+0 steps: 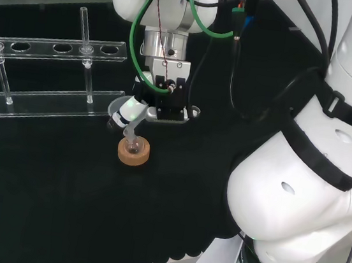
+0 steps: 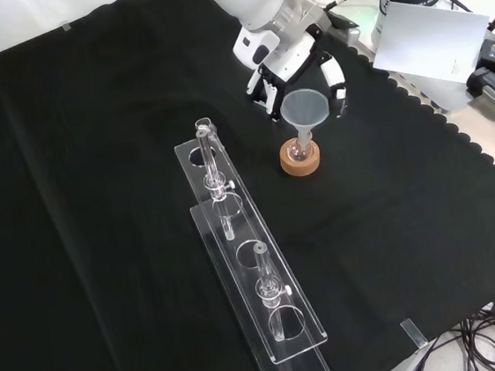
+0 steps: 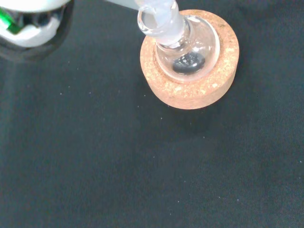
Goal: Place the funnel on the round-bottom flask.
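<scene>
Hand [image 2: 305, 60] just behind the funnel [image 2: 303, 109], fingers beside its bowl; closed on it or already let go, cannot tell. Funnel stem down in the neck of the round-bottom flask [image 3: 187, 50], itself on the cork ring [image 3: 190, 61]. Placing still under way or just done; withdrawal left.

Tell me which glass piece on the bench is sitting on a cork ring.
The small round flask, under the funnel by the robot hand. The clear rack lies straight on the black cloth.
</scene>
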Available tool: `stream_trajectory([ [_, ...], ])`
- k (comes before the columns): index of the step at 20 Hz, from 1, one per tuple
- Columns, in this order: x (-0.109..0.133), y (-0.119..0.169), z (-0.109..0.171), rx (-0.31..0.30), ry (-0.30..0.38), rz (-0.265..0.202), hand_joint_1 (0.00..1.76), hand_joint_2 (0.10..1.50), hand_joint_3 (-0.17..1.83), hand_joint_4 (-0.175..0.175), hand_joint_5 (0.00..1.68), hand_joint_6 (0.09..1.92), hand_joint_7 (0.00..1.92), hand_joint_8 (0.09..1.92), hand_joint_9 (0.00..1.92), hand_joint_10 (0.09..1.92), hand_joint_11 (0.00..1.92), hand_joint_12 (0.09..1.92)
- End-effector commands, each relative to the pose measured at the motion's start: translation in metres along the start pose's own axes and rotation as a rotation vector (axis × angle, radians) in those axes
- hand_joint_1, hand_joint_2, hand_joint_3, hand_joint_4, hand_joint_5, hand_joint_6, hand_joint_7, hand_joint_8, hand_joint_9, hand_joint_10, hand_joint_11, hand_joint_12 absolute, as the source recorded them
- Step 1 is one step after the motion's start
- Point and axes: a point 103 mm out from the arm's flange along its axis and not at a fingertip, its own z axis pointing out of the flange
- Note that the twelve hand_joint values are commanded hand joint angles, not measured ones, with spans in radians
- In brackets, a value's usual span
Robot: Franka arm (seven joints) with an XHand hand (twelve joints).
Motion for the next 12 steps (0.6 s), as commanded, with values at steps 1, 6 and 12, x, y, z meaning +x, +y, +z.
stream_trajectory([
  [1, -0.0023, 0.0018, -0.0002, -0.020, 0.003, 0.012, 0.86, 0.57, 0.85, -0.052, 0.72, 0.95, 1.06, 0.84, 0.99, 0.44, 0.20, 1.44],
  [6, -0.0042, 0.0020, -0.0016, -0.022, 0.011, 0.012, 0.86, 0.57, 0.85, -0.052, 0.72, 0.96, 1.06, 0.84, 0.99, 0.44, 0.20, 1.44],
  [12, -0.0050, 0.0017, 0.0031, -0.015, 0.019, 0.017, 0.86, 0.57, 0.85, -0.052, 0.72, 0.96, 1.06, 0.84, 0.98, 0.44, 0.20, 1.44],
])
